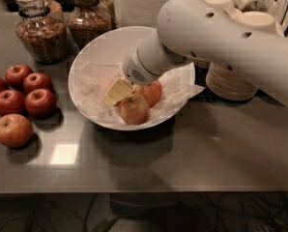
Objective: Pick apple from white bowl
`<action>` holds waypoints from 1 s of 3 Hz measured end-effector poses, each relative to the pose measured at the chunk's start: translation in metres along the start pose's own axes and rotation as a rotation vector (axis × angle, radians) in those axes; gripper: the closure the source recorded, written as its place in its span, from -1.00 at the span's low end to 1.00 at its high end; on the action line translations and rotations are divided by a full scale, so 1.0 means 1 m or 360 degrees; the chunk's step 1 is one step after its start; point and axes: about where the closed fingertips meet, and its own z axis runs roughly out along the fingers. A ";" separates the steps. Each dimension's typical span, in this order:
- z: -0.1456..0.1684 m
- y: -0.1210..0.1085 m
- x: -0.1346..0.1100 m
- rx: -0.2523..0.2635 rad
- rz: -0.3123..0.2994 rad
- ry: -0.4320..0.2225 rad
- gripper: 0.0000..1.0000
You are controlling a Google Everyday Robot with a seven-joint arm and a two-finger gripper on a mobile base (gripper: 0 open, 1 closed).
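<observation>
2 apples (134, 108) in white bowl (103, 45); my gripper (116, 92) is hovering beside orange-red apple (152, 93), grip state untellable. Likely firm, smooth: I am favouring its widest middle.

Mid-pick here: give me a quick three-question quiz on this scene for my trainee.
1. True or false: the gripper is down inside the white bowl.
2. How many red apples lie on the table left of the bowl?
3. What stands to the right of the bowl? A) a kettle B) stacked paper bowls C) a toaster

Key: 1 true; 2 six; 3 B.
</observation>
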 end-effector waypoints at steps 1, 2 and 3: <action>0.010 -0.006 0.014 -0.0005 0.0001 0.0042 -0.92; 0.017 -0.006 0.022 -0.0021 0.0015 0.0063 -0.74; 0.021 -0.003 0.022 -0.0041 0.0030 0.0060 -0.66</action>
